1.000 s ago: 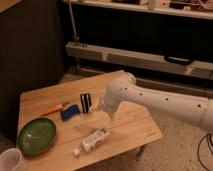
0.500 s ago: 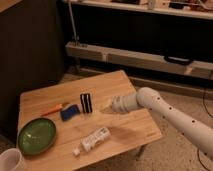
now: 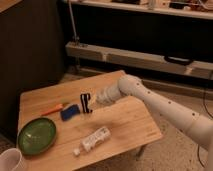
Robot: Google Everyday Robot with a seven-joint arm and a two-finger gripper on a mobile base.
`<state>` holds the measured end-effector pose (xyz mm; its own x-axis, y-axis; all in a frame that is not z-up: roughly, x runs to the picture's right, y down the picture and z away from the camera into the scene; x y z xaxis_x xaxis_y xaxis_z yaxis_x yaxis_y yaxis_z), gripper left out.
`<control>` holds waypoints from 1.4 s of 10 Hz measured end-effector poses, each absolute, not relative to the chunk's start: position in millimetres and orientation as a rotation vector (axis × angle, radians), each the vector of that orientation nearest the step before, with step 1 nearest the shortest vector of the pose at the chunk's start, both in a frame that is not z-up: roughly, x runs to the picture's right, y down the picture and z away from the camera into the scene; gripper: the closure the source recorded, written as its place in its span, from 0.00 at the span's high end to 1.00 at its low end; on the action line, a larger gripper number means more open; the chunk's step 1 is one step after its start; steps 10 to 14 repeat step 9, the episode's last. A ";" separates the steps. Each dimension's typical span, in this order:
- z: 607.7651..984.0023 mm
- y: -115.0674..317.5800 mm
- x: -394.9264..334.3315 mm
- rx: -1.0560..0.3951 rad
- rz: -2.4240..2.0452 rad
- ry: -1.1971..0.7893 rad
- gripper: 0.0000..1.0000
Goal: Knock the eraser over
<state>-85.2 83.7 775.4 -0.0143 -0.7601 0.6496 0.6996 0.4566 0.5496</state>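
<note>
Flanking eraser (image 3: 86,103): gripper (image 3: 96,99); blue block (image 3: 70,112)

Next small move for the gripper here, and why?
Probably a short push toward the blue block, aimed at the upper part of the eraser. The eraser stands upright on the table, and the gripper is close beside it on the far side from the block, at or near contact.

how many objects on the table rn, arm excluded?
5: eraser at centre, beside the gripper; blue block just left of it; orange marker left of that; green plate front left; toothpaste tube front centre. A white cup at the frame's lower-left corner may be off the table.
</note>
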 end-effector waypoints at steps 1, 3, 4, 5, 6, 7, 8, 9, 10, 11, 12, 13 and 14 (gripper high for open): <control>783.5 86.3 -90.6 0.048 -1.175 -1.099 0.00; 802.4 81.7 -97.9 0.054 -1.189 -1.095 0.00; 814.1 71.7 -103.8 0.065 -1.204 -1.074 0.00; 825.0 58.6 -111.2 0.093 -1.221 -1.040 0.00; 831.8 43.9 -111.5 0.130 -1.228 -0.995 0.00; 838.3 14.2 -110.7 0.182 -1.228 -0.897 0.00; 838.8 -5.2 -109.0 0.200 -1.212 -0.830 0.00; 839.6 -20.8 -98.8 0.205 -1.172 -0.759 0.03; 839.6 -20.8 -98.8 0.205 -1.172 -0.759 0.03; 839.6 -20.8 -98.8 0.205 -1.172 -0.759 0.03; 839.6 -20.8 -98.8 0.205 -1.172 -0.759 0.03; 839.6 -20.8 -98.8 0.205 -1.172 -0.759 0.03; 839.6 -20.8 -98.8 0.205 -1.172 -0.759 0.03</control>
